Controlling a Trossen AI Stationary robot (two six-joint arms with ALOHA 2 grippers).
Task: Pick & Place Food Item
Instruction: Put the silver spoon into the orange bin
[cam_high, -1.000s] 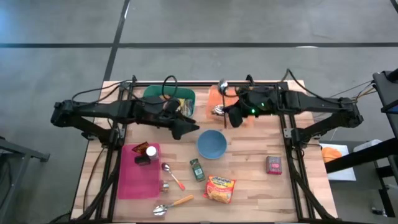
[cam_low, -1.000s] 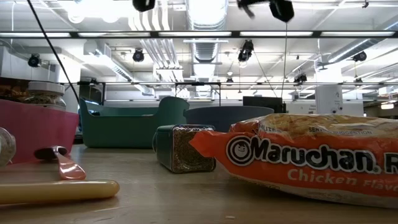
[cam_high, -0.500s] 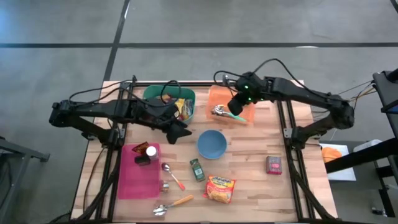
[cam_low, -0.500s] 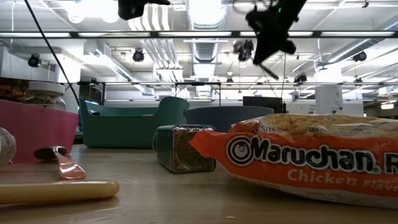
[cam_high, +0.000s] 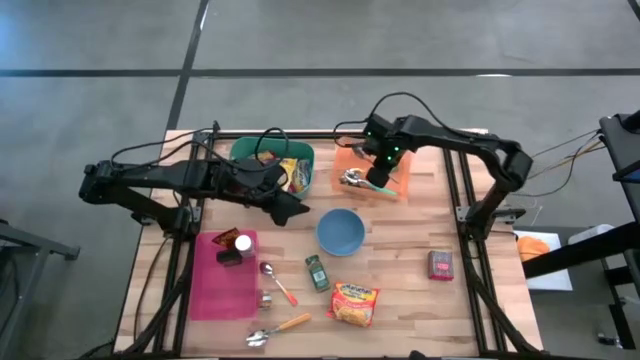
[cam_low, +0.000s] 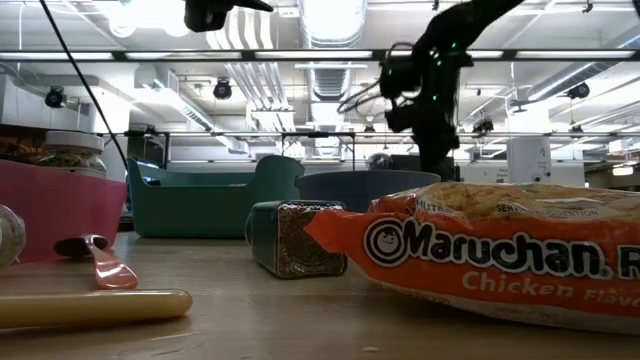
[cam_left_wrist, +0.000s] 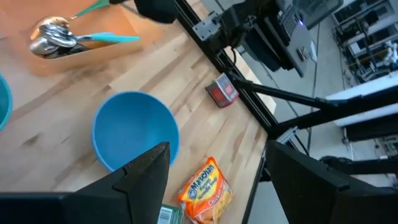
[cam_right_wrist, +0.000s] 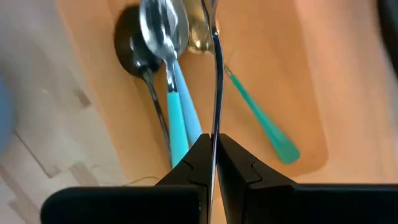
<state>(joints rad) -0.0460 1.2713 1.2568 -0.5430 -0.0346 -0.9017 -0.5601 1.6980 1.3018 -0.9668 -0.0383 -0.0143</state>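
The food items lie on the table's near half: an orange ramen packet (cam_high: 354, 303), a small green spice jar (cam_high: 317, 272) and a red box (cam_high: 440, 264). No gripper touches them. My right gripper (cam_high: 377, 175) is over the orange tray (cam_high: 400, 160) at the far middle, pointing down. It is shut on a thin metal utensil (cam_right_wrist: 215, 93). Several spoons (cam_right_wrist: 163, 43) lie in that tray. My left gripper (cam_high: 298, 210) hangs open above the table, left of the blue bowl (cam_high: 341, 231), with nothing between its fingers. My right gripper pinches the utensil's thin metal handle (cam_right_wrist: 215, 127) between its two fingers, which come from above and point down into the orange tray. The handle runs on ahead of the fingertips. Its head end (cam_right_wrist: 200, 36) shows by the spoons there; I cannot tell whether it rests on them.
A green bin (cam_high: 250, 150) with packets stands at the far left. A pink tray (cam_high: 225, 290) with a jar (cam_high: 241, 241) sits at the near left. A spoon (cam_high: 278, 283) and a yellow-handled utensil (cam_high: 280, 326) lie near the front edge. Bare wood lies right of the bowl.
My right gripper, still shut on the utensil, has come down from high over the table's far middle toward the orange tray. It has tipped from slanting to pointing almost straight down. The utensil went with it; I cannot tell whether its head end rests on the tray's spoons.
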